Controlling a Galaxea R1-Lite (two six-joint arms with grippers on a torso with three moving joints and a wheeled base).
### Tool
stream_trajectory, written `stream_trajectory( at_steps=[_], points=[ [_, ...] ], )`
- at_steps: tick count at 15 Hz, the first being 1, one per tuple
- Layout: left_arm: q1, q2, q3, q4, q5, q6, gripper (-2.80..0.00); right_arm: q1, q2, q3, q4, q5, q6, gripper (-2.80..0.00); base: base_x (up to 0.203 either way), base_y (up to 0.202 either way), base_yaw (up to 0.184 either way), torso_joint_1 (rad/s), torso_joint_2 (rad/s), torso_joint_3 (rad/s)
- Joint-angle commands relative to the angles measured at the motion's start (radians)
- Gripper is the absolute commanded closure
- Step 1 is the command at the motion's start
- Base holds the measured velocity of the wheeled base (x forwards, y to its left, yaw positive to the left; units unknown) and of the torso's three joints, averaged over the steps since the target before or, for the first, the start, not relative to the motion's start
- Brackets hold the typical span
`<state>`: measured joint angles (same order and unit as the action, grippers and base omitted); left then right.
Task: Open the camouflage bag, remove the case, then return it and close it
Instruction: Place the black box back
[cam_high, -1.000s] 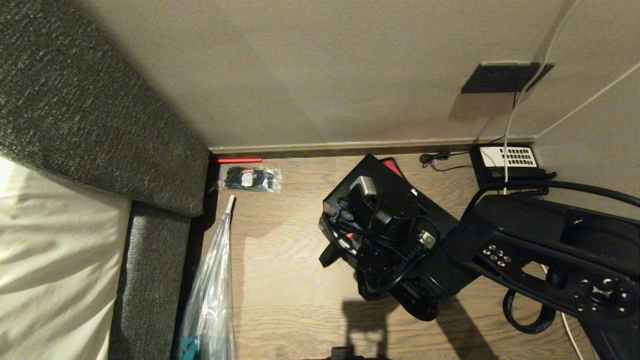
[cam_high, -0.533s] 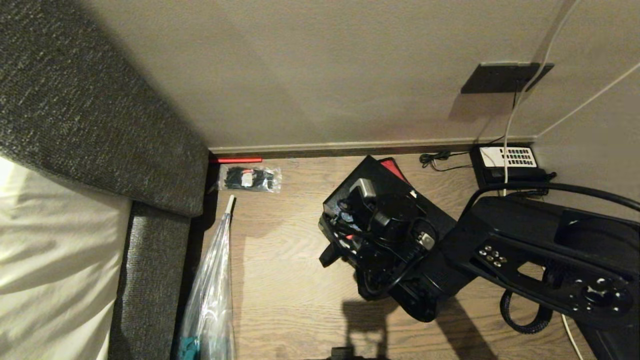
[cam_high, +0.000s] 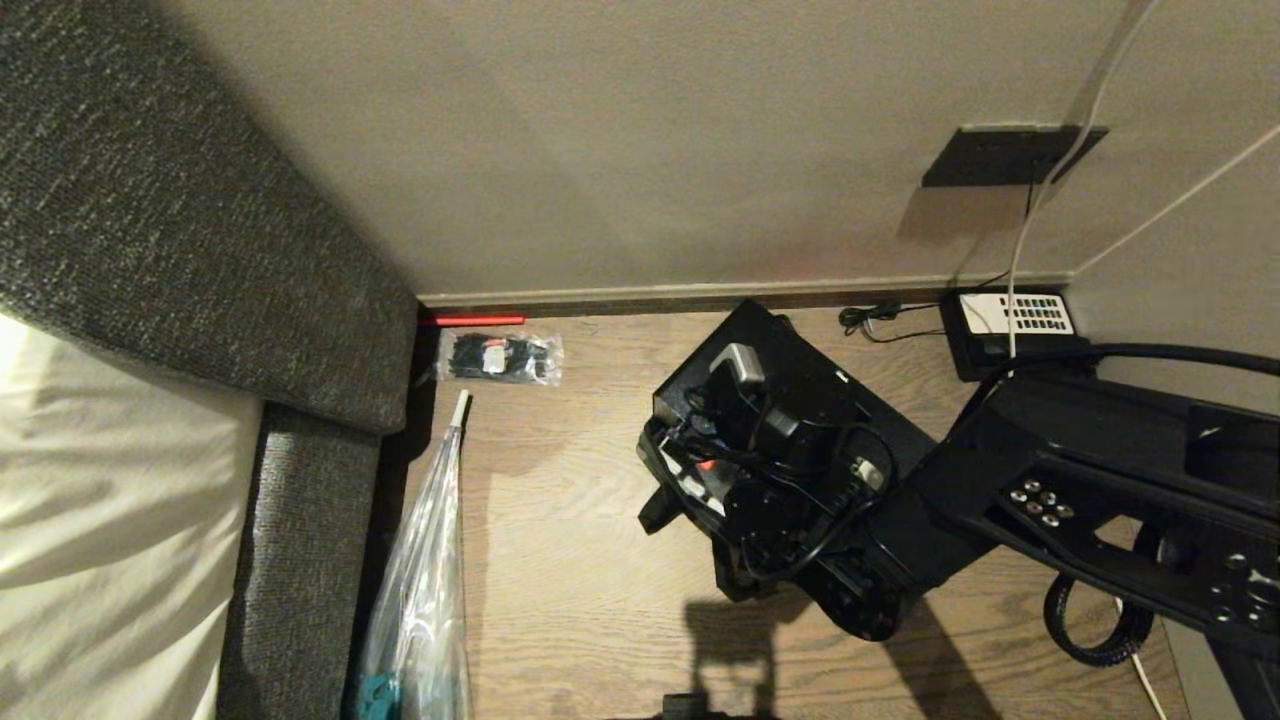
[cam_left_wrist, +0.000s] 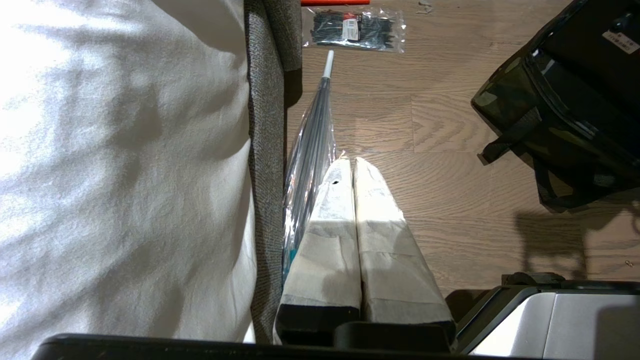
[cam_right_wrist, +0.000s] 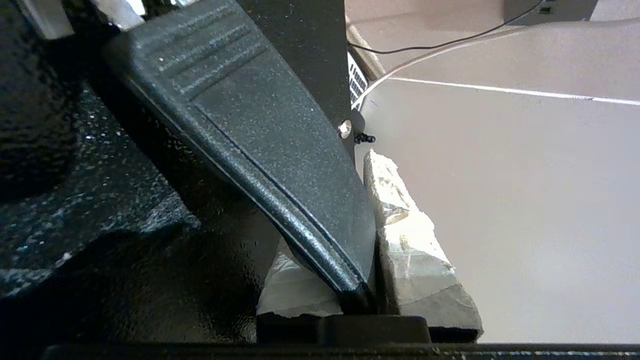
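We see grey sofa (cam_high: 150, 220) at left edge of wooden floor (cam_high: 560, 560). Camouflage bag (cam_left_wrist: 560, 125) sits on floor near wall, mostly under right arm. Right claw (cam_right_wrist: 370, 280) pinches flat black case (cam_right_wrist: 260, 130) edge between taped fingers (cam_right_wrist: 420, 260), over bag. Left claw (cam_left_wrist: 352, 165) pressed together, empty, beside clear plastic bag (cam_high: 425, 590). Telephone (cam_high: 1015, 325) in corner.

Open wooden floor (cam_high: 570, 560) lies between the camouflage bag (cam_left_wrist: 560, 125) and the clear plastic bag (cam_high: 420, 600) beside the sofa (cam_high: 300, 520). We note the wall (cam_high: 650, 150), a telephone (cam_high: 1010, 325) and a cable-tie packet (cam_high: 500, 357) bounding the far side.
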<state>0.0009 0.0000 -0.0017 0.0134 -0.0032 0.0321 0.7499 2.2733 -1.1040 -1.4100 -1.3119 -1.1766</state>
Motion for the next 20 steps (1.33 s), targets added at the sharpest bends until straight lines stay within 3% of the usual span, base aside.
stream_trajectory(
  at_steps=[1, 7, 20],
  points=[
    [-0.001, 0.000, 0.000, 0.000, 0.000, 0.000, 0.00, 0.005, -0.009, -0.011, 0.000, -0.007, -0.007, 0.00, 0.000, 0.000, 0.000, 0.000, 0.00, 0.000],
    [-0.001, 0.000, 0.000, 0.000, 0.000, 0.000, 0.00, 0.005, 0.034, -0.090, 0.022, -0.006, -0.008, 0.00, 0.000, 0.000, 0.000, 0.000, 0.00, 0.000],
    [0.000, 0.000, 0.000, 0.001, 0.000, 0.000, 0.00, 0.002, 0.133, -0.079, 0.016, -0.013, 0.045, 0.00, 0.000, 0.000, 0.000, 0.000, 0.00, 0.000]
  ],
)
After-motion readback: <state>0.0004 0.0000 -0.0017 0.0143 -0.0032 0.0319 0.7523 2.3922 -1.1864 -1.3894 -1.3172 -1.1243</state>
